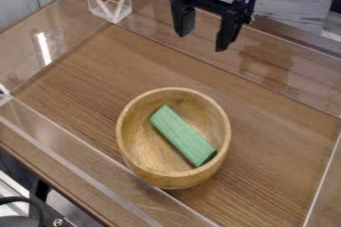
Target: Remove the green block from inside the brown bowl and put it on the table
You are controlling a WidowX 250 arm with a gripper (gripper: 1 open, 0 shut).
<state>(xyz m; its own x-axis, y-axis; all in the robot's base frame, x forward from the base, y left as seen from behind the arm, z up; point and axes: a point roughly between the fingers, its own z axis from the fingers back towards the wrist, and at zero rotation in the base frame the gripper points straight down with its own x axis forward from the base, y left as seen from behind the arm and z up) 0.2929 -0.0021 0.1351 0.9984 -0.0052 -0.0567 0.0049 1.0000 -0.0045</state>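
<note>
A: What is in the brown bowl [173, 137]?

B: The green block [181, 135], lying flat inside (slanted). The bowl sits near us on the table [286, 112].

A: And the gripper [202, 29]?

B: Far back, above the table, fingers apart, holding nothing.

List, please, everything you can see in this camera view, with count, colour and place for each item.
green block: one, matte green, lying flat inside the bowl, running diagonally.
brown bowl: one, light-brown wood, on the table toward the front of the view.
table: one, medium-brown wood grain, filling most of the view.
clear walls: transparent panels standing along the table's edges; a corner shows at the upper left.
gripper: one, black, hanging above the far part of the table, pointing down, fingers apart and empty, clear of the bowl.
</note>
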